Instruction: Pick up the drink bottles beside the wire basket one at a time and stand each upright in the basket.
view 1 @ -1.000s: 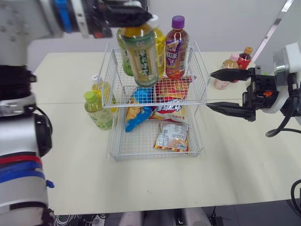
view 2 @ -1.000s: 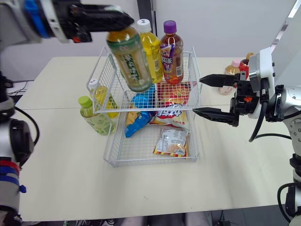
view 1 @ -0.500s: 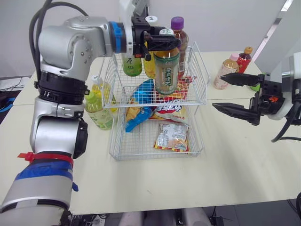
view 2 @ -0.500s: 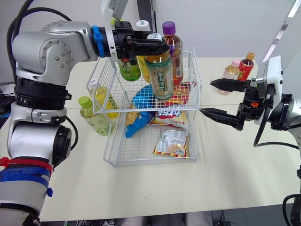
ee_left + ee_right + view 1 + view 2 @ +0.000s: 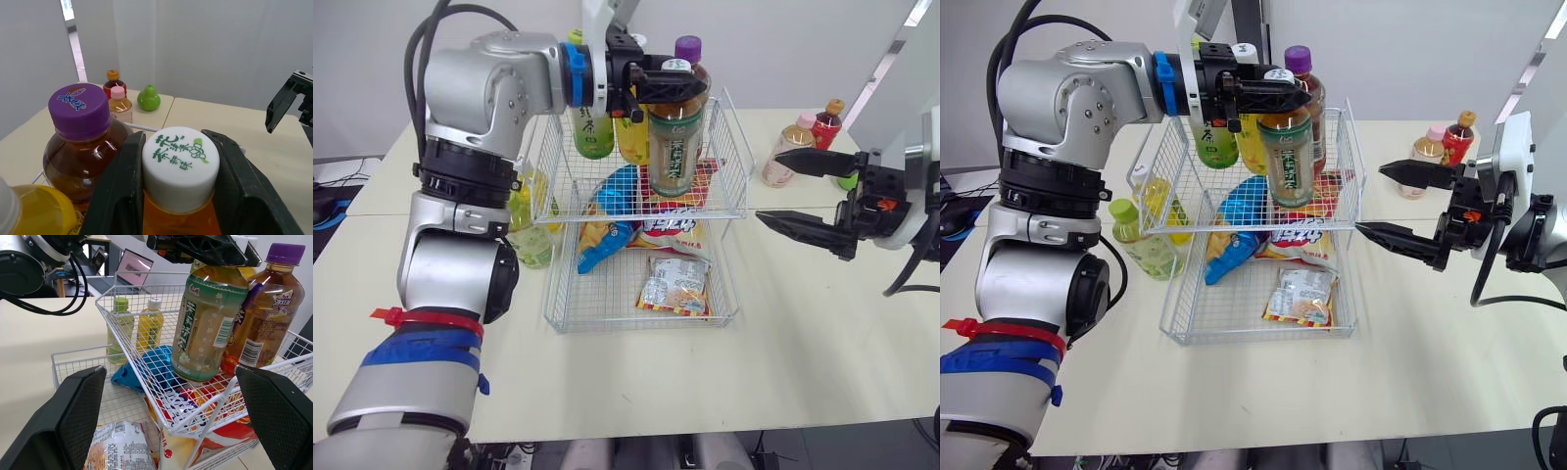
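Lowering the tea bottle (image 5: pixel 677 147), tilted overhead a second ago, we are standing it upright in the upper tier of the wire basket (image 5: pixel 732 157), left gripper (image 5: pixel 674 80) clamping its cap, right gripper (image 5: pixel 769 188) waiting wide open.

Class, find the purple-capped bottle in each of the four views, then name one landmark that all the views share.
Left eye view: purple-capped bottle in the wire basket's upper tier, behind the held tea bottle.
Right eye view: it stands behind the tea bottle.
Left wrist view: it is beside the tea bottle's white cap.
Right wrist view: it is just behind the tea bottle.
Shared landmark: the tea bottle.
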### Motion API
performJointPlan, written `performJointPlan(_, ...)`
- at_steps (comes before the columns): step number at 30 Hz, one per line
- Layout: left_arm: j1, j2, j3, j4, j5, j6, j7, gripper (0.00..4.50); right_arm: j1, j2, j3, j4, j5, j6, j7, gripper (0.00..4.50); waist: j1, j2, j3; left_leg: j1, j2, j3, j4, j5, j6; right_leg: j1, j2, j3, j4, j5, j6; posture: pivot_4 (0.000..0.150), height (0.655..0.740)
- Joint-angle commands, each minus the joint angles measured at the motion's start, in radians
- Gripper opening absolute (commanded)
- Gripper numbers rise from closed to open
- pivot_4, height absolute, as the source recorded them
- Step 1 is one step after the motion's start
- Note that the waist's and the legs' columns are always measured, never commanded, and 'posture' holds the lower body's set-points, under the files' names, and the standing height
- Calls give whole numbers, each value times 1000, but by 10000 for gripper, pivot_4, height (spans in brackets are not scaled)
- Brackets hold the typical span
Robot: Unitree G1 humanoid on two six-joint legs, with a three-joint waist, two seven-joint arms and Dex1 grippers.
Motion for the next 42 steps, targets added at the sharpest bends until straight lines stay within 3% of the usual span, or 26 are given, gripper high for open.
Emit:
performJointPlan(1,-44,7,32,-3,2,-8,-27,26180,6,-15,-41,-20,12,-15,-7,45000,-1,0,0,0,0,0,0,0,0,0,0,0,0,0,0,1500,7400)
performJointPlan(7,-37,61,44,-48,-6,19,-69,44427,19,-15,-43,-36,14,-15,-13,45000,-5,0,0,0,0,0,0,0,0,0,0,0,0,0,0,1500,7400)
performJointPlan(24,122,302,216,-275,-76,106,-67,44780,-46,7,0,3,5,-71,13,45000,-3,0,0,0,1,-2,0,0,0,0,0,0,0,0,0,1500,7400)
performJointPlan(32,221,361,335,-380,-136,145,9,44780,-93,31,13,22,-2,-111,-3,45000,-2,0,0,0,1,-2,1,0,0,0,0,0,0,0,0,1500,7400)
performJointPlan(42,432,555,568,-451,-183,217,130,44780,-147,8,91,31,-12,-79,26,45000,-7,0,0,1,1,-3,0,0,0,-1,1,1,1,0,0,1500,7400)
